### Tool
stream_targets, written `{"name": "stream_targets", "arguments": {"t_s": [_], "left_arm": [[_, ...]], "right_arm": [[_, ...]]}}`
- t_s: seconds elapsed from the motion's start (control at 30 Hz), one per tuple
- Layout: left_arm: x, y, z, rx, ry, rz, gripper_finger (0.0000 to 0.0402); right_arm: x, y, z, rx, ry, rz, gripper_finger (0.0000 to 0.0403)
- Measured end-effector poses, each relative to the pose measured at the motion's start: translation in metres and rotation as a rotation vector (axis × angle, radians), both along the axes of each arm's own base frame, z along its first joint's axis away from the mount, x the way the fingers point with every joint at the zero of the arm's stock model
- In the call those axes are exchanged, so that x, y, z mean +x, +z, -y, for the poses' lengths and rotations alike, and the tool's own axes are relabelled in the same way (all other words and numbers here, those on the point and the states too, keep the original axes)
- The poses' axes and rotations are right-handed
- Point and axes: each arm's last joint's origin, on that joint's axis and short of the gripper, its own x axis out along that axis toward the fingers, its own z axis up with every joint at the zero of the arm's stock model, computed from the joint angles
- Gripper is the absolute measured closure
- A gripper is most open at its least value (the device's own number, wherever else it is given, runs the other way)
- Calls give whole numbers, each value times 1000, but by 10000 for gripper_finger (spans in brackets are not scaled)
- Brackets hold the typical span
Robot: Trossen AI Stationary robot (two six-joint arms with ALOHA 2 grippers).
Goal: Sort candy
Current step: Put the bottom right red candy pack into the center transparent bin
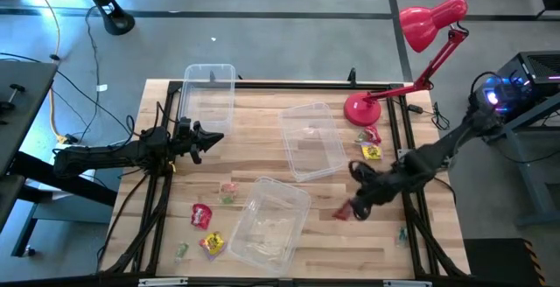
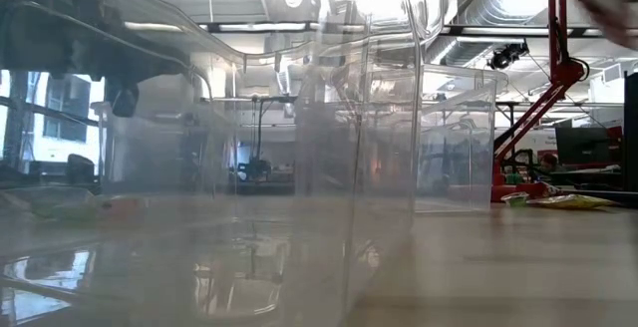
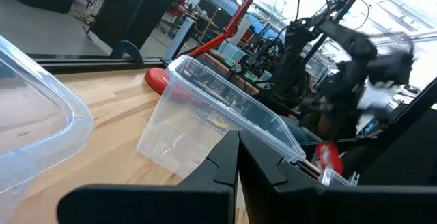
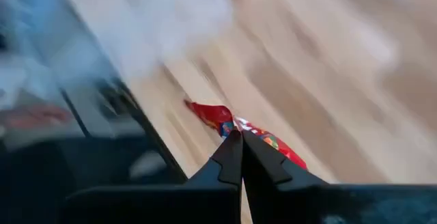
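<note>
My right gripper (image 1: 354, 206) is over the table's right part, shut on a red candy packet (image 1: 341, 213); its wrist view shows the same red packet (image 4: 217, 117). My left gripper (image 1: 208, 138) hovers shut near the far-left clear bin (image 1: 210, 94) and touches nothing. Loose candy lies flat on the wood: a red packet (image 1: 201, 214), a yellow packet (image 1: 212, 243), a green piece (image 1: 182, 250) and pale green pieces (image 1: 229, 191) on the near left. Another red packet (image 1: 372, 135) and a yellow packet (image 1: 372, 151) lie by the lamp base. My right gripper pinches the red packet between its two shut fingertips (image 4: 232, 152), about midway along the wrapper (image 4: 235, 125). One end (image 4: 205, 111) and the other end (image 4: 280, 149) stick out on either side of the fingers. The packet is off the table.
Two more clear bins stand mid-table (image 1: 312, 140) and near the front edge (image 1: 271, 221); the front one fills the low view (image 2: 299, 167). A red desk lamp (image 1: 363, 108) stands at the far right. A small green piece (image 1: 402, 233) lies near the right edge.
</note>
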Motion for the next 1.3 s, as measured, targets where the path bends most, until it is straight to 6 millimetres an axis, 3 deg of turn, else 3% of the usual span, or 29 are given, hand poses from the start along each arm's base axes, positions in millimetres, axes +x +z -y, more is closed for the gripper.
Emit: {"name": "stream_targets", "arguments": {"t_s": [0.1, 0.2, 0.3, 0.43, 0.53, 0.63, 0.87, 1.0, 1.2, 1.3], "left_arm": [[0, 0, 0, 0, 0, 0, 401], [0, 0, 0, 0, 0, 0, 401], [0, 0, 0, 0, 0, 0, 401], [0, 0, 0, 0, 0, 0, 401], [0, 0, 0, 0, 0, 0, 401], [0, 0, 0, 0, 0, 0, 401], [0, 0, 0, 0, 0, 0, 401], [0, 0, 0, 0, 0, 0, 401], [0, 0, 0, 0, 0, 0, 401], [0, 0, 0, 0, 0, 0, 401]], "right_arm": [[11, 32, 14, -100, -18, 149, 403], [20, 48, 35, -217, -75, 224, 403], [27, 46, 62, -330, -149, 209, 403], [33, 29, 96, -421, -252, 131, 403], [37, 18, 117, -413, -322, 112, 398], [40, 13, 129, -379, -279, 129, 374], [47, 11, 136, -324, -193, 222, 273], [42, 22, 135, -354, -106, 235, 234], [41, 44, 117, -237, 38, 370, 231], [41, 42, 102, -216, 102, 351, 240]]}}
